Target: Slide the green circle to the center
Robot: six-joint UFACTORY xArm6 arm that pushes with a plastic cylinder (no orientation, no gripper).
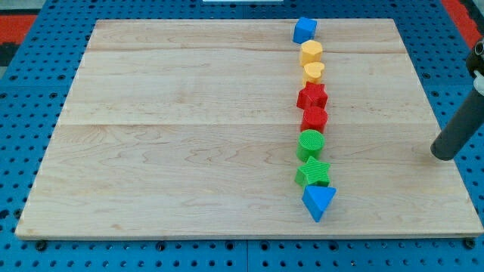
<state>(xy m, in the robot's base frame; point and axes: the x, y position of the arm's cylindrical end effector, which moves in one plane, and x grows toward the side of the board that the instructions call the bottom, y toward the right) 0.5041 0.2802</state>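
The green circle (310,142) stands on the wooden board (189,136), right of the middle, in a top-to-bottom line of blocks. Above it are a red circle (314,119) and a red star (311,96). Below it are a green star (314,173) and a blue triangle (318,201). My tip (443,155) rests near the board's right edge, well to the right of the green circle and apart from every block.
At the top of the line are a blue block (304,30), a yellow hexagon (311,52) and a yellow heart (313,72). The board lies on a blue pegboard table (23,151).
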